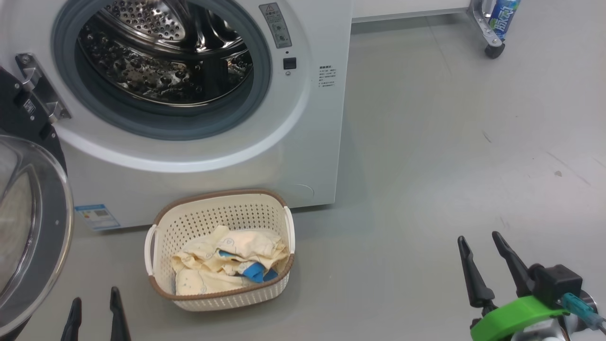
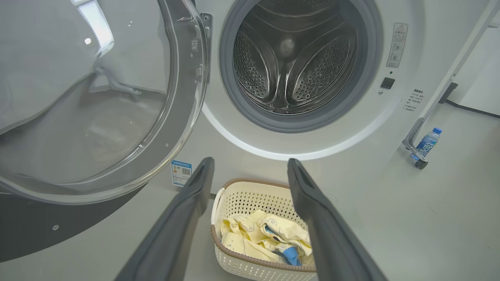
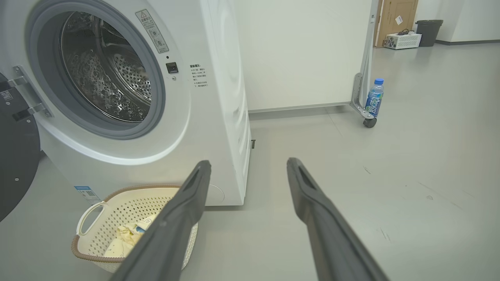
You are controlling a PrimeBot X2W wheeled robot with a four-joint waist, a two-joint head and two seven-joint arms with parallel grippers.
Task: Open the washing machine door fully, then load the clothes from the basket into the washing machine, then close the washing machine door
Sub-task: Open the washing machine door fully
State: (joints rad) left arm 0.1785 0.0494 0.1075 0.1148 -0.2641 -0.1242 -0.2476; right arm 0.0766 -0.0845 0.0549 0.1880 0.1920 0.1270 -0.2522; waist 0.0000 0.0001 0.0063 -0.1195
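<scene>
The white washing machine (image 1: 303, 142) has its round door (image 1: 28, 222) swung wide open to the left, hinge (image 1: 40, 90) exposed, steel drum (image 1: 165, 52) bare inside. On the floor just in front stands the cream basket (image 1: 208, 215) holding pale-yellow clothes (image 1: 227, 263) with blue trim. My left gripper (image 1: 94, 308) is open at the lower left, close to the basket's left side, nothing between its fingers. My right gripper (image 1: 480, 251) is open at the lower right, far from the basket. In the left wrist view the open left gripper (image 2: 250, 164) frames the basket (image 2: 250, 195) and clothes (image 2: 258, 238).
Grey floor (image 1: 426, 166) spreads to the right of the machine. A blue-capped drink bottle (image 3: 375, 97) stands by a wheeled metal frame leg (image 3: 363, 113) at the back right. A bin (image 3: 427, 31) and a box (image 3: 402, 39) sit far off by a doorway.
</scene>
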